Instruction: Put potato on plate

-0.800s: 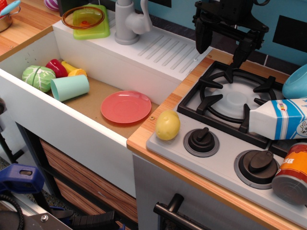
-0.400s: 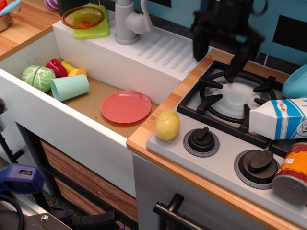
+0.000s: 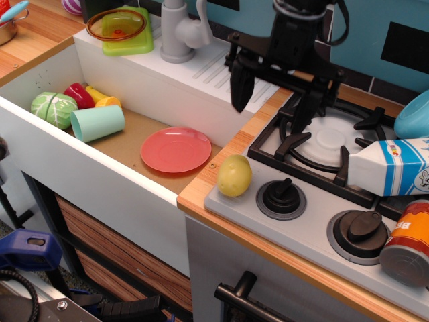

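Observation:
The pale yellow-green potato [image 3: 234, 176] lies on the front left corner of the grey stove panel, beside the wooden counter edge. The salmon-red plate [image 3: 176, 149] lies flat on the sink floor, just left of the potato and lower. My black gripper [image 3: 271, 104] hangs open above the counter edge, behind and a little above the potato. Its left finger [image 3: 240, 87] is over the drainboard edge and its right finger is over the burner grate. It holds nothing.
In the sink's left end lie a mint cup [image 3: 98, 122], a green-white cabbage toy [image 3: 53, 109] and red and yellow toys. An orange bowl [image 3: 116, 25] and grey faucet [image 3: 178, 32] stand behind. A milk carton [image 3: 392, 166], orange can [image 3: 409, 243] and stove knobs [image 3: 282, 198] are at the right.
My gripper has moved forward and left, from behind the burner to over the counter edge, closer to the potato. The potato and plate have not moved.

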Motion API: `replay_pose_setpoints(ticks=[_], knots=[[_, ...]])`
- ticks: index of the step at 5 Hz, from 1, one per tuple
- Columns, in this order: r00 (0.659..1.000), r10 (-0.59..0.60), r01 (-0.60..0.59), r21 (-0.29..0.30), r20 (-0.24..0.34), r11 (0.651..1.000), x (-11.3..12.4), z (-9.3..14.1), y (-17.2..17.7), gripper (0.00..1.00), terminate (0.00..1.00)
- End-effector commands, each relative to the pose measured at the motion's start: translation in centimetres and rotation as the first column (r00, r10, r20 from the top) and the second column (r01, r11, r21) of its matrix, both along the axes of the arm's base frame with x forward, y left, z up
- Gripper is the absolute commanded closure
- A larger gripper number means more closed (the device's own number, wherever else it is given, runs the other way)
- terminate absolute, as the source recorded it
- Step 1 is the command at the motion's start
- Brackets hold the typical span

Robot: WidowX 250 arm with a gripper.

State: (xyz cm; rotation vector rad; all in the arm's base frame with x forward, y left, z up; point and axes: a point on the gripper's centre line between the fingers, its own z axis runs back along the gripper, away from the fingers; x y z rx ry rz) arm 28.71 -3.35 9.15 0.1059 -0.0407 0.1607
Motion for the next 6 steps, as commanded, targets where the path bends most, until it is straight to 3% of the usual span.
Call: replay_pose_setpoints(ticks=[1, 2, 6], knots=[[0.997, 0.034, -0.030, -0.046, 0.075, 0.998, -1.3, 0.6, 0.7, 0.00, 0.00], [0.994, 0.039, -0.033, -0.055, 0.104, 0.998, -1.3, -1.0, 1.2, 0.00, 0.00], [0.992, 0.062, -0.049, -0.118, 0.106, 0.992, -0.9, -4.2, 2.1, 0.00, 0.00]])
